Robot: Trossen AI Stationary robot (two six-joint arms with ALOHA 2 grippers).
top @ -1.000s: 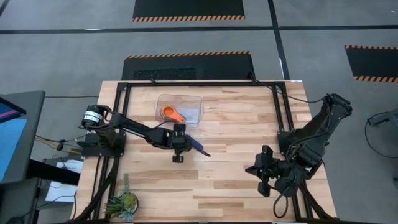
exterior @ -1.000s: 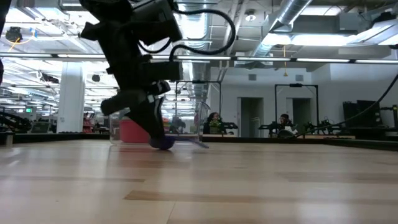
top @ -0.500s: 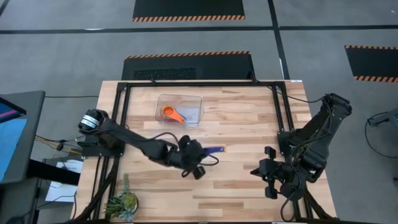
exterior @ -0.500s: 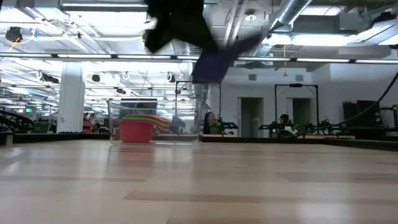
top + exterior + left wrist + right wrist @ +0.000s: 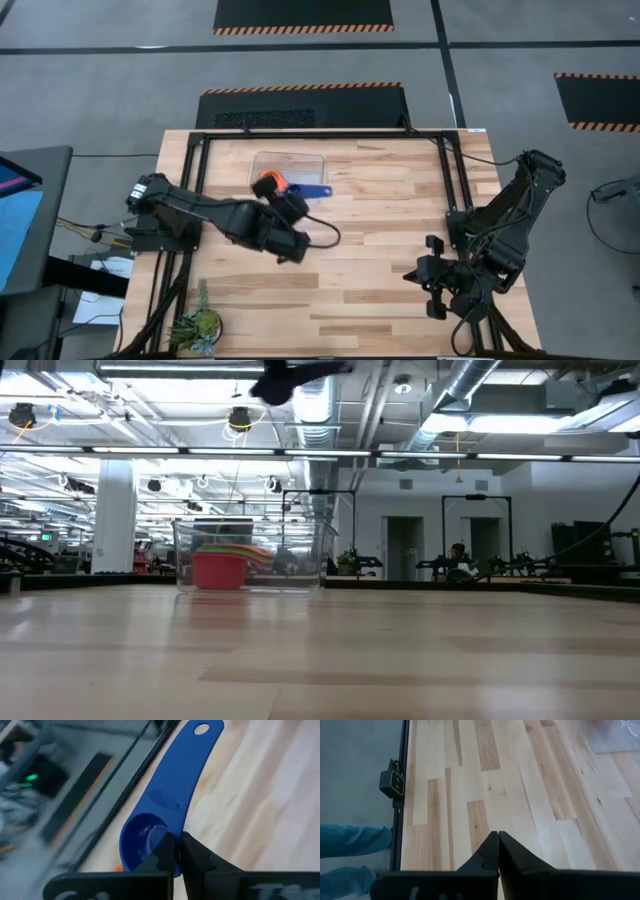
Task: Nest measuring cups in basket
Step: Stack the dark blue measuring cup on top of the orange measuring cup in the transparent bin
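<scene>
1. We are looking at a large industrial lab or robotics workshop, not a home.
2. The ceiling point(image 5: 480, 400) is open, with bare silver ducts, pipes and long strip lights.
3. The grey floor point(image 5: 100, 80) carries black mats edged in orange-and-black hazard stripes point(image 5: 303, 29) at twelve o'clock of the wooden table point(image 5: 380, 280).
4. Beyond the table, we see further black-framed workstations point(image 5: 475, 530) and a seated person point(image 5: 460, 555) at one.
</scene>
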